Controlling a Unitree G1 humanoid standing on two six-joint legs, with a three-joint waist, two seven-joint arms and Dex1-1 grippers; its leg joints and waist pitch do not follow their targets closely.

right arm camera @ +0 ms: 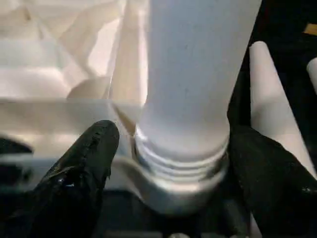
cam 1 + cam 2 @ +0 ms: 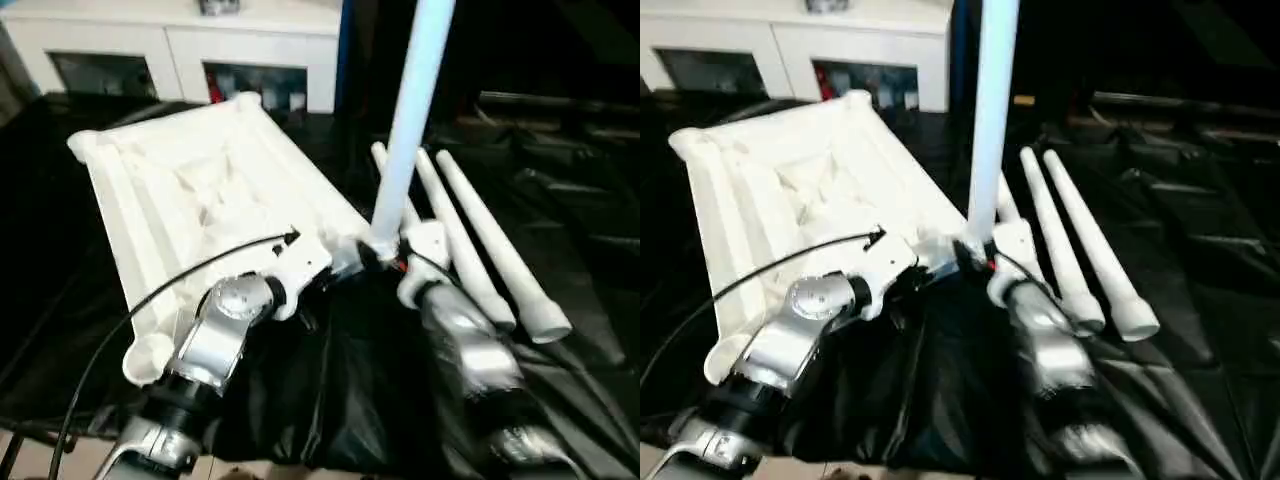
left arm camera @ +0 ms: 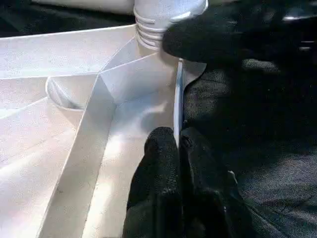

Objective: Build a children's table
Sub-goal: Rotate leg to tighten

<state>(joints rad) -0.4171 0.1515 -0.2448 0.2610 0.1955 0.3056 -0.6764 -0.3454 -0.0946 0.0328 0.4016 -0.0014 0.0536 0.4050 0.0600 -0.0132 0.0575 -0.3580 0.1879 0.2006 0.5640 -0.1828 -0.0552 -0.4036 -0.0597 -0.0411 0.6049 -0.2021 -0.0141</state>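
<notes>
The white tabletop (image 2: 190,190) lies underside up on black cloth, ribs and round corner sockets showing. One white leg (image 2: 410,120) stands upright in its near right corner socket, and its thread (image 1: 178,158) still shows above the socket's rim. My right gripper (image 1: 173,135) is open around the leg's base: one finger (image 1: 262,178) lies against it, the other finger (image 1: 84,168) stands a little off. My left gripper (image 3: 177,139) is shut on the tabletop's thin rim wall (image 3: 177,99) just beside that corner.
Three loose legs (image 2: 500,250) lie side by side on the black cloth (image 2: 330,390) to the right of the tabletop. A white glass-door cabinet (image 2: 180,40) stands behind. A black cable (image 2: 150,300) loops over my left forearm.
</notes>
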